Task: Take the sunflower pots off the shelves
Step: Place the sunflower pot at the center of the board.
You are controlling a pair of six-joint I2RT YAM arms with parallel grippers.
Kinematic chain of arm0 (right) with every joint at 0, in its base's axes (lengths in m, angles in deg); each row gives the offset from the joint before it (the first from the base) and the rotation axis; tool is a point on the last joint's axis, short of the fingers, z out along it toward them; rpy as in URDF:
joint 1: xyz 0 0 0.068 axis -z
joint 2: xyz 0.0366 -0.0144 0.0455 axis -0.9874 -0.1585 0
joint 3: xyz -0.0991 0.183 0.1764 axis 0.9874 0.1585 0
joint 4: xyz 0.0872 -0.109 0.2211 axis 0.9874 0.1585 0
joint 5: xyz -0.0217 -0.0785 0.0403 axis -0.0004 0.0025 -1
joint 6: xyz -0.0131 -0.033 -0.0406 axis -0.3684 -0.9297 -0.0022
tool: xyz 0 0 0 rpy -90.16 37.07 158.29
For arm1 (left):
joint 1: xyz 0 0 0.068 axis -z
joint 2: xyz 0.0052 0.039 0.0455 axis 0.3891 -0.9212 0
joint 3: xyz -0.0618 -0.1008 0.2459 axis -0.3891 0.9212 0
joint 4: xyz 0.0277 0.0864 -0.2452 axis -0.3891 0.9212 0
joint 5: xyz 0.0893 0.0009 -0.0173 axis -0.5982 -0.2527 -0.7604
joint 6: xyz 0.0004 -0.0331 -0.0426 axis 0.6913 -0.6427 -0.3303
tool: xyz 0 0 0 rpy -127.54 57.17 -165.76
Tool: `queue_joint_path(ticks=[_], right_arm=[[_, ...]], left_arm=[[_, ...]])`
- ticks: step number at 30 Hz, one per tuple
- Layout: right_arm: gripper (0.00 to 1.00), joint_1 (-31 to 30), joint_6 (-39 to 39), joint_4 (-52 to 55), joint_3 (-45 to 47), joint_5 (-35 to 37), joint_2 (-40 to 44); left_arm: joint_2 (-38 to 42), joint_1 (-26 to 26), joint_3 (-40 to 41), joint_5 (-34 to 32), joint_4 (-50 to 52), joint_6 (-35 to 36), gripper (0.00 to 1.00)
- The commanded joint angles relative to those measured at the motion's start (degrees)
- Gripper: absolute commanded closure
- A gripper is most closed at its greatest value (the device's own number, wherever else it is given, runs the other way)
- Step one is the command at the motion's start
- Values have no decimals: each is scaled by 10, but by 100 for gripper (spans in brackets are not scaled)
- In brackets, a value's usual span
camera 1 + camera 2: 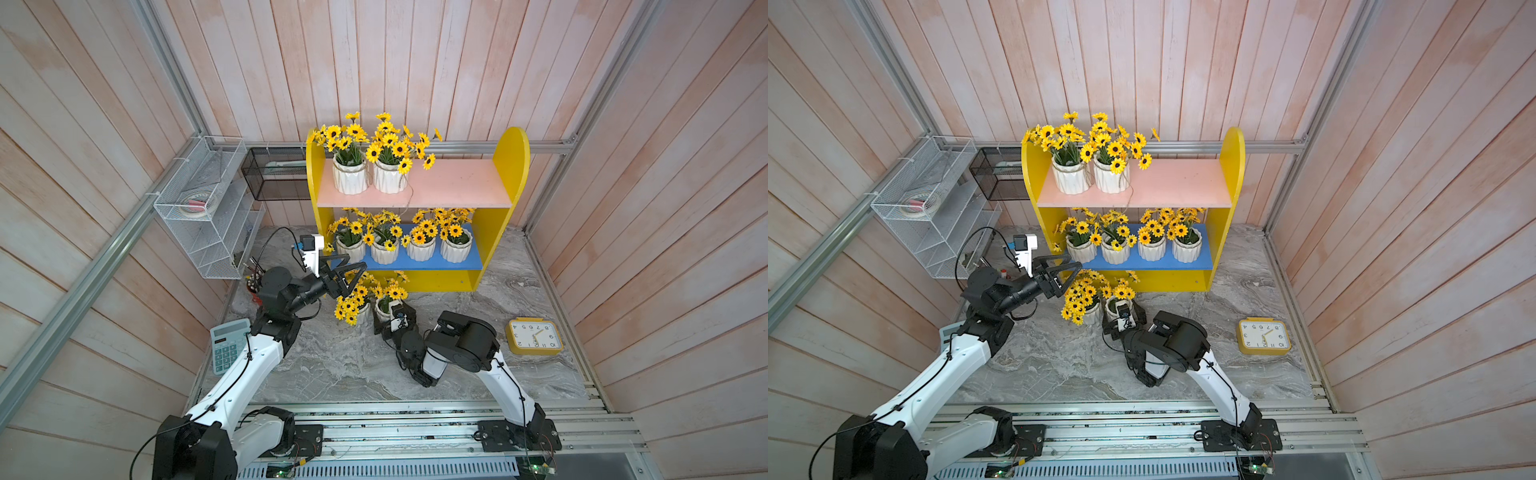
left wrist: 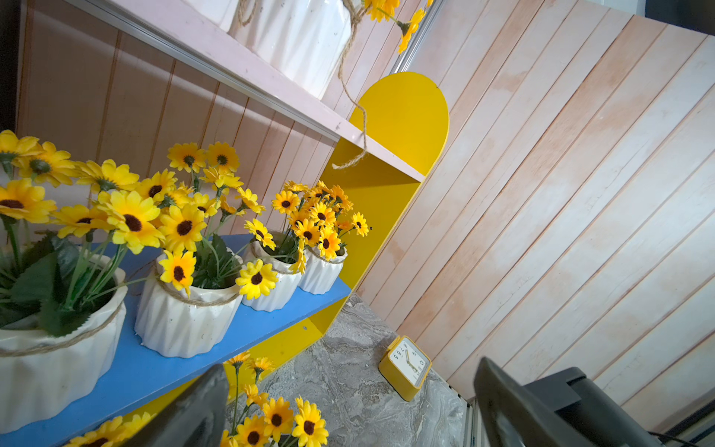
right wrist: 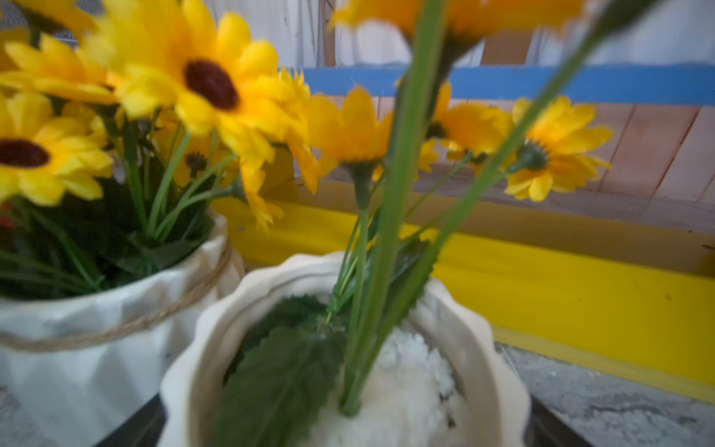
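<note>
On the yellow shelves (image 1: 511, 153) and on the marble table (image 1: 332, 365) in front of them stand eight sunflower pots (image 1: 421, 249) in all, each small, white and ribbed, with twine round the rim and a bunch of yellow, dark-centred flowers over green leaves. Two stand side by side at the left end of the pink upper board (image 1: 457, 183): the upper left pot (image 1: 350, 178) and the upper right pot (image 1: 389, 178), whose loose twine end (image 1: 410, 195) hangs over the board's front edge. Four stand in a row along the blue lower board (image 1: 415, 264). Two are off the shelves, upright on the table just before the unit's left half: the left table pot (image 1: 363, 312) and the right table pot (image 1: 384, 307), close beside each other. The left gripper (image 1: 349, 274) hovers above the left table pot's flowers, jaws spread wide and holding nothing. The right gripper (image 1: 392, 313) sits low at the right table pot; the right wrist view shows that pot between the two jaws, but whether they press it or stand clear I cannot tell
</note>
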Motion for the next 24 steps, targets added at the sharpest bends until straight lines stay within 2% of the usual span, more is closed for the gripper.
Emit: queue_joint_path(ticks=[1, 17, 20, 24], right_arm=[[2, -6, 18, -88, 22, -8, -4], [2, -58, 59, -89, 117, 4, 63], [13, -58, 91, -89, 139, 13, 69], [40, -55, 93, -89, 142, 8, 72]], left_arm=[[-1, 1, -2, 8, 3, -1, 0], [2, 2, 0, 7, 5, 1, 0], [3, 3, 0, 7, 4, 1, 0], [3, 4, 0, 9, 3, 1, 0]])
